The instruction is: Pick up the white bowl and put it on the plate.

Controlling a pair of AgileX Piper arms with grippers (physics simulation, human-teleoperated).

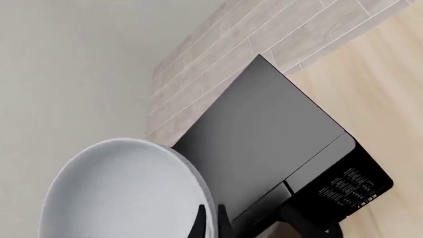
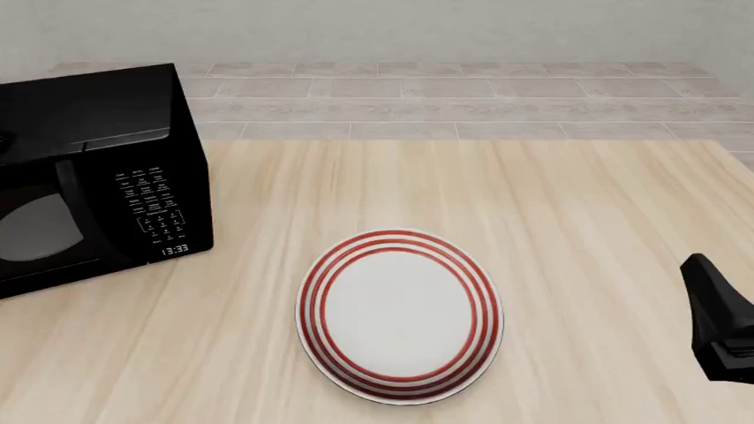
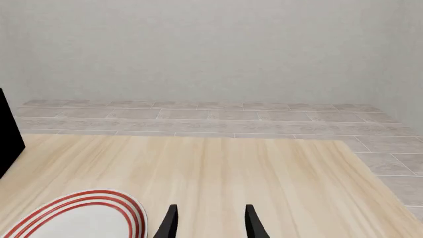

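While the left gripper (image 1: 210,221) clamps the white bowl (image 1: 126,193) by its rim, the plate (image 2: 398,314) lies bare on the table (image 2: 566,221).

Only the left wrist view shows the bowl: it is tilted, with a dark finger on each side of its edge, above the flat top of the black microwave (image 2: 94,177), whose keypad shows beyond the bowl. From the front, the microwave stands at the table's far left, and the red-ringed plate sits near the middle, toward the near edge, well apart from it. At the near right edge the right gripper (image 3: 209,221) hovers over bare wood just right of the plate, its two fingers parted and holding nothing.
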